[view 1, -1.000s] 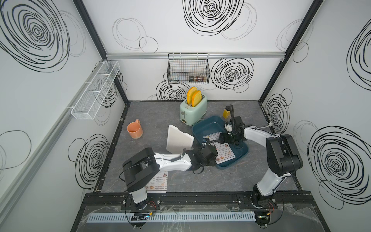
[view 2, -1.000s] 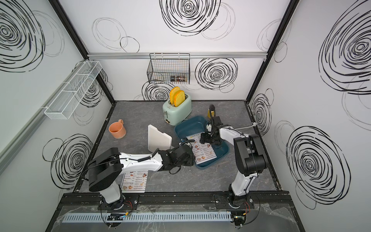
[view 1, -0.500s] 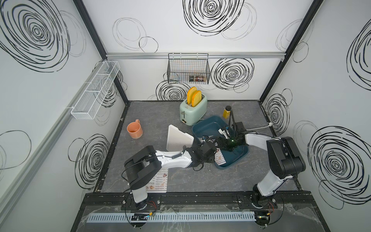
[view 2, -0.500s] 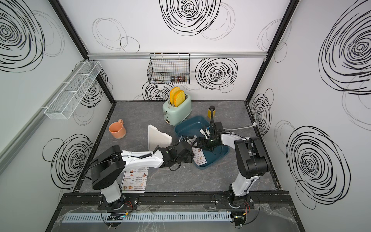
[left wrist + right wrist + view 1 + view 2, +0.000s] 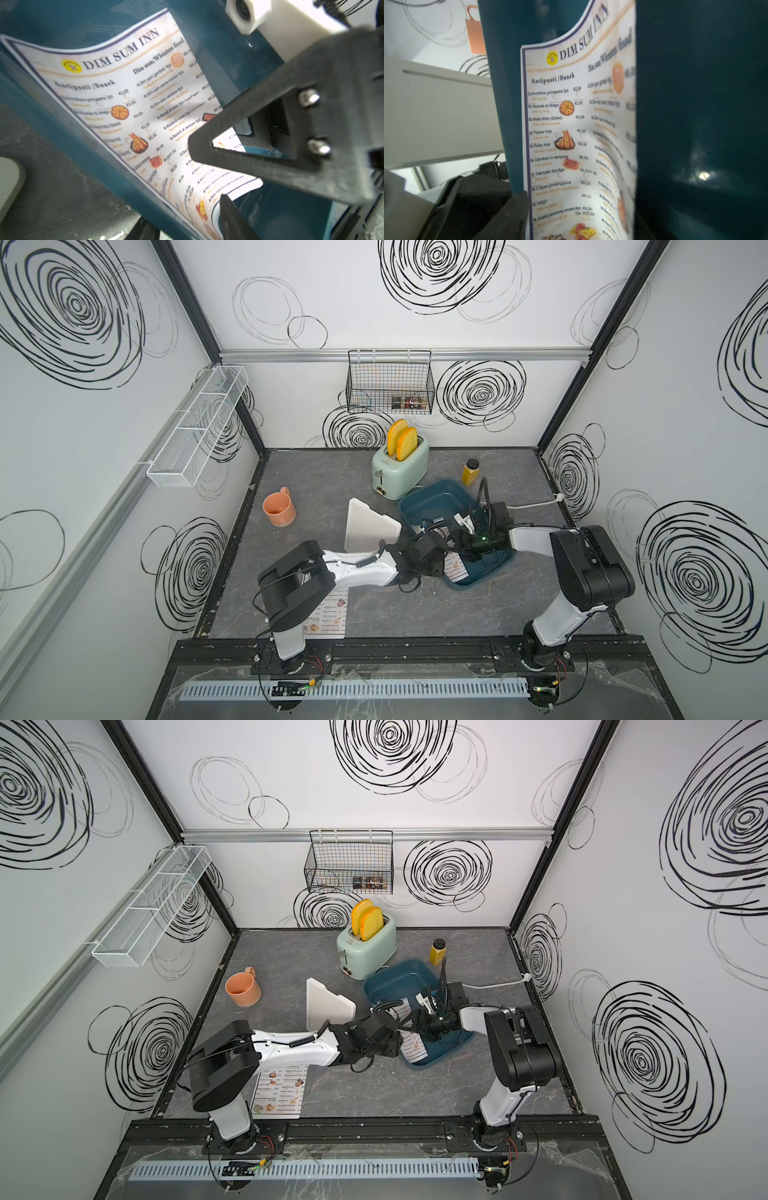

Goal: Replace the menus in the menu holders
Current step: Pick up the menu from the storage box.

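Curling up the near-left wall of the teal bin (image 5: 440, 499), one menu (image 5: 145, 108) no longer lies flat on the bin floor as it did a second ago. Its headed end now bows against the wall, as both wrist views show. Over the same interval the right gripper (image 5: 465, 545) has moved a short way over the bin, close to the left gripper (image 5: 440, 562), and the two nearly touch in both top views. In the left wrist view one black jaw lies over the sheet's lower part and a second black tip shows just under its corner. Both pairs of jaws are part open, neither closed on the paper. The other menu (image 5: 280, 1092) stays flat on the bench (image 5: 415, 614) under the left arm. The menu holder (image 5: 368, 526) stands between the mug (image 5: 279, 509) and the bin, with no print showing on its visible face. Judged from this, the raised edge offers something to pinch, so drawing the sheet from the bin is under way; insertion has not yet begun.
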`<action>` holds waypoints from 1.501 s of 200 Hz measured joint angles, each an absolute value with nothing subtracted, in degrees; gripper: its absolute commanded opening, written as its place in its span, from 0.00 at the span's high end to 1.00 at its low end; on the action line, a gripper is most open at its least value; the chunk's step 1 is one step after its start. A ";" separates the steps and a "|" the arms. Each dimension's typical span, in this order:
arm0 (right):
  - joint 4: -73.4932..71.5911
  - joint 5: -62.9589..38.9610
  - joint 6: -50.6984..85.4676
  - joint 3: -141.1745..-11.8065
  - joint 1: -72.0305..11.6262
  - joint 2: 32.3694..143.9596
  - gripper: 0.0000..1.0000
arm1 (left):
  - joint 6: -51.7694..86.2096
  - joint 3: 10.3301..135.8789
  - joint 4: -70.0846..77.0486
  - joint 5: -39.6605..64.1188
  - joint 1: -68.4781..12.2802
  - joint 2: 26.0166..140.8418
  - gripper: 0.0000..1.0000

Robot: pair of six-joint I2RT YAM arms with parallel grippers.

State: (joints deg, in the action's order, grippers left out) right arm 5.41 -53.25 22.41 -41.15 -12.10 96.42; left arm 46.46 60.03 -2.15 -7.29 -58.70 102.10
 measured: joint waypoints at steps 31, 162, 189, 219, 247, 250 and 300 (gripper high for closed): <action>5.06 -51.62 22.79 -40.88 -10.96 95.15 0.79 | 45.69 60.03 -2.17 -7.33 -58.70 101.89 0.46; 20.60 -36.36 21.37 -45.91 -5.32 63.22 1.00 | 42.57 64.25 -6.79 -13.13 -62.94 80.38 0.08; 20.10 -34.89 25.43 -48.51 -6.39 54.06 1.00 | 42.61 64.29 -7.27 -11.20 -57.65 72.12 0.08; 14.61 -33.15 31.16 -51.35 -11.99 47.16 1.00 | 43.18 63.37 -5.10 -2.61 -45.45 63.72 0.08; 8.21 -30.92 34.37 -56.58 -20.34 47.27 1.00 | 45.36 61.43 -0.30 8.69 -35.35 58.85 0.04; 7.29 -30.74 34.65 -57.12 -21.10 47.48 1.00 | 45.76 61.12 0.43 9.85 -34.72 58.54 0.04; -4.05 -28.91 38.33 -63.48 -30.06 53.10 1.00 | 57.74 52.66 18.50 28.64 -29.02 57.14 0.02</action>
